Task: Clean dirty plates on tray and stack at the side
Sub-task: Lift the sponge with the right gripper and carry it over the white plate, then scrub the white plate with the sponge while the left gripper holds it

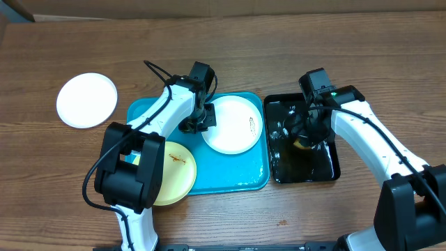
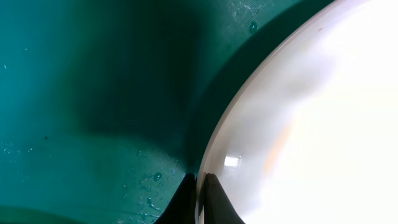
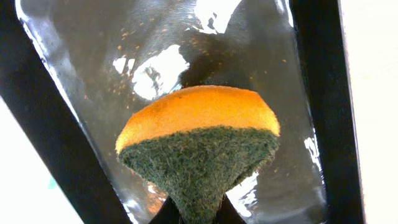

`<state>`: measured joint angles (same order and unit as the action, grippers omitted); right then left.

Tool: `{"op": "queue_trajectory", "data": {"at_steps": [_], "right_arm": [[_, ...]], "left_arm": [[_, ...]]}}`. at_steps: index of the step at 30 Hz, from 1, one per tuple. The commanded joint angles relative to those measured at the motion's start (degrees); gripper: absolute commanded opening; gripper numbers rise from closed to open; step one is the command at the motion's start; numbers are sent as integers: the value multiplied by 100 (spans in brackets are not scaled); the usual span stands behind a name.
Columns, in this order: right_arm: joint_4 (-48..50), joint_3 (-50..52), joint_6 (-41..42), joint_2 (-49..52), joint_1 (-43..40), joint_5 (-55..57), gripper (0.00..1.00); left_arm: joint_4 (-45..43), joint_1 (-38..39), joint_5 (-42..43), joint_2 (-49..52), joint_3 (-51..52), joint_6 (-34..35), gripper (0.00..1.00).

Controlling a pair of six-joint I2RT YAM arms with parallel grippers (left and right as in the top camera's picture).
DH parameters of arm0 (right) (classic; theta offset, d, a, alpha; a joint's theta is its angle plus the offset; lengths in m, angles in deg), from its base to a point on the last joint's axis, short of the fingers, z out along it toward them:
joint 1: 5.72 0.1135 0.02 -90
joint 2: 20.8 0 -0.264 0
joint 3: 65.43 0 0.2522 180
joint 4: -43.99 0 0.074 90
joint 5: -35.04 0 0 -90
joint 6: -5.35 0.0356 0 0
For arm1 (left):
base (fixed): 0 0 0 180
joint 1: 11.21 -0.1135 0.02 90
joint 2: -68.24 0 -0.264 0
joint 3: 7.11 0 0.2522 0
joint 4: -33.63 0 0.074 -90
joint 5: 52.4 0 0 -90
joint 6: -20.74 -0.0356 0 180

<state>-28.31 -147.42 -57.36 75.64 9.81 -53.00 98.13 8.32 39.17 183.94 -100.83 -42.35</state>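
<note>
**A:** Where are the plates relative to the tray (image 1: 244,180)?

**B:** Overhead, one white plate (image 1: 233,124) lies inside the tray, in its right half, with small dark marks near its right side. The yellow plate (image 1: 171,176), with a brown smear, overlaps the tray's left corner nearest the arm bases and juts out over the table (image 1: 63,188). The second white plate (image 1: 86,100) lies on the table just left of the tray.

**A:** And the left gripper (image 1: 198,124)?

**B:** Overhead places it inside the tray, at the left rim of the white plate, but the arm hides the fingers. The left wrist view shows them pinched on that rim, with wet tray floor beside it and a faint orange streak on the plate.

**A:** The right gripper (image 1: 307,137)?

**B:** It is over the black tray (image 1: 327,173), just right of the tray. Overhead gives only an orange speck beneath it. The right wrist view shows a sponge (image 3: 199,134), orange above and dark green below, clamped at its lower end between the fingers, over a wet black floor flecked with brown. I cannot tell whether the sponge touches that floor.
</note>
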Motion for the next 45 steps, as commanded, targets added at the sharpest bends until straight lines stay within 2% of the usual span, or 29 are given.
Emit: {"op": "queue_trajectory", "data": {"at_steps": [1,7,13,15,18,21,27,33,36,45], "right_arm": [[28,-37,535,-118,22,146,4],[28,-37,531,-118,22,68,4],[63,-37,173,-118,22,-673,4],[258,-37,-127,-118,22,-1132,4],[697,-37,-879,-118,33,-2441,4],[1204,-37,-994,-118,168,-3077,4],[1976,-37,-898,-118,866,-2459,3],[2385,-37,-146,61,1720,-315,4],[2520,-37,66,304,2009,367,4],[3104,-37,125,957,2218,1060,4]], "left_arm": [[39,26,-92,-63,46,13,4],[39,28,-90,-63,46,13,4],[44,28,-83,-63,46,11,4],[39,33,-55,-63,46,11,4],[20,33,-52,-63,46,13,4],[17,35,-52,-63,46,13,4],[20,33,-52,-63,46,11,4],[22,33,-52,-63,46,11,4],[20,33,-52,-63,46,11,4],[26,33,-55,-63,46,9,4]]}}
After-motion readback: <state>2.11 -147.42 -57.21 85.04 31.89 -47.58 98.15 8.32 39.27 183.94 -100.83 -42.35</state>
